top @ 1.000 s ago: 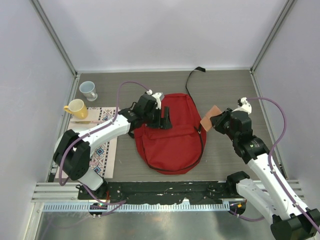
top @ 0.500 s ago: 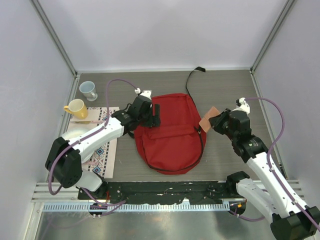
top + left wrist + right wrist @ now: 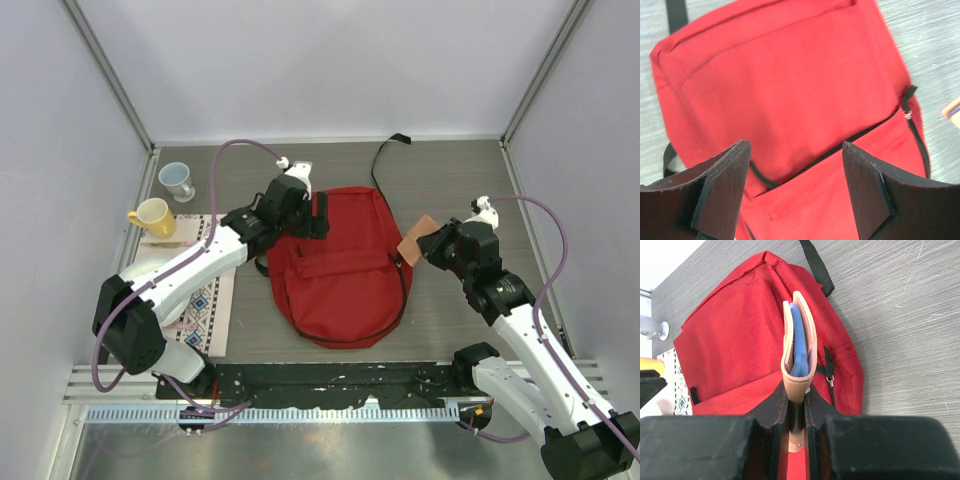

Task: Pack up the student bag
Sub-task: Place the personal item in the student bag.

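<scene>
Student bag (image 3: 340,265) lay flat at mid-table (image 3: 450,170), front pocket up, between the two arms, with one black strap (image 3: 399,138) trailing toward the far edge. Left jaws stood wide apart and empty over the bag's upper left panel; contact could not be told. Right jaws were clamped on the folded end of a thin tan wallet (image 3: 799,340), just beside the bag's right edge. Judged: the bag is light, limp fabric that would crumple and drag, and its mouth would not stay open unaided. Best hold: pinch the stiffer black zipper trim (image 3: 830,151) near the pull (image 3: 908,114), not the flat panel.
</scene>
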Robot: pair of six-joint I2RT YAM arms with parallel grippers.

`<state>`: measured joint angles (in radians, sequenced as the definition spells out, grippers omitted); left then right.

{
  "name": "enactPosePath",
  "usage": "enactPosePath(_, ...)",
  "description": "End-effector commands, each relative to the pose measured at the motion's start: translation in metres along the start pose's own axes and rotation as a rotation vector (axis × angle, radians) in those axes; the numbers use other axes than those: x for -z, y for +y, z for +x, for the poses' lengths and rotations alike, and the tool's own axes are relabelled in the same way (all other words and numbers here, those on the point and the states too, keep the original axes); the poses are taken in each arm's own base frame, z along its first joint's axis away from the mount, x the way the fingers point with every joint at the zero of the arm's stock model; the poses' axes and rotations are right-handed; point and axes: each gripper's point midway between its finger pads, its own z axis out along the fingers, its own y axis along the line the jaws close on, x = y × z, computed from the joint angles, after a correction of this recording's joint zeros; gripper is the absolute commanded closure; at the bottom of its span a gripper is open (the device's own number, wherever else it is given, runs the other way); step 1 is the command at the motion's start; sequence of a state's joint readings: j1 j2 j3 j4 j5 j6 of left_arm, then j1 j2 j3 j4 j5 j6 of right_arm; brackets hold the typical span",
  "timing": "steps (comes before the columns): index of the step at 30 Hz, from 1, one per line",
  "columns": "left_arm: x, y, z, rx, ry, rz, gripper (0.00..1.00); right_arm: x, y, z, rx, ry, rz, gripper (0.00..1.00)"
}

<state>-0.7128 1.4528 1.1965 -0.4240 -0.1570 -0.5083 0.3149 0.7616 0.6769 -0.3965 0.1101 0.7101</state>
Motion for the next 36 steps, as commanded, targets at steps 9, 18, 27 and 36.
enactPosePath(9,-0.043,-0.01,0.004,-0.487,0.183,0.058,0.23,0.004,0.009,-0.014,-0.008,-0.062,-0.036,0.98)
enactPosePath(18,-0.048,0.0,0.028,-0.606,0.273,0.084,0.22,0.004,0.007,-0.011,-0.008,-0.054,-0.029,0.97)
enactPosePath(27,-0.042,-0.006,0.049,-0.653,0.334,0.193,0.23,0.001,0.007,-0.009,-0.011,-0.048,-0.033,0.97)
enactPosePath(36,-0.024,-0.036,0.057,-0.602,0.339,0.373,0.24,0.0,0.006,-0.007,-0.014,-0.041,-0.029,0.97)
